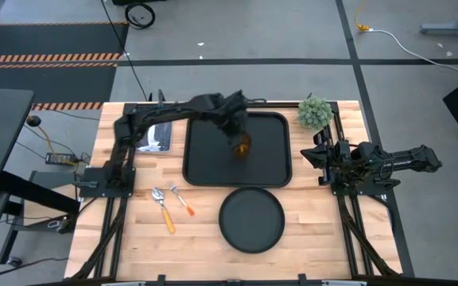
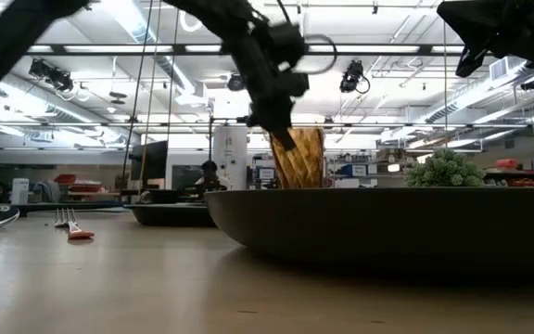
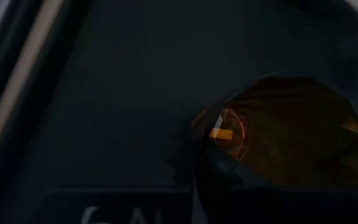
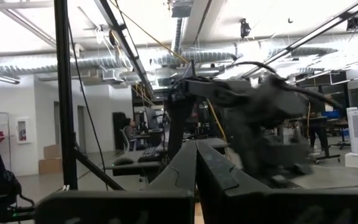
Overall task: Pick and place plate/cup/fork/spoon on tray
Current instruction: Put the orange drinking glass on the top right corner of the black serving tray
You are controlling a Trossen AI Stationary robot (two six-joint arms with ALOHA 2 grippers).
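Observation:
The amber cup point(image 1: 241, 146) is over the black rectangular tray point(image 1: 205, 163), near its middle, with my left gripper point(image 1: 235, 129) shut on it. It also shows in the low view point(image 2: 301, 160) and the left wrist view point(image 3: 291, 134). The round black plate point(image 1: 251, 219) lies on the table in front of the tray. The fork point(image 1: 182, 200) and the spoon point(image 1: 164, 210) lie side by side to the left of the plate. My right gripper point(image 4: 196, 177) is shut and empty, and waits at the table's right side point(image 1: 318, 156). My left gripper holds the cup by the top of its wall at the rim point(image 2: 287, 141), coming from above and slanting down. Whether one finger point(image 3: 225, 171) is inside the cup I cannot tell. The cup is about upright over the tray floor; the plate hides its base in the low view.
A small green potted plant point(image 1: 315, 113) stands at the tray's far right corner. A grey flat thing point(image 1: 156, 137) lies left of the tray under the left arm. Bare wood shows on both sides of the plate.

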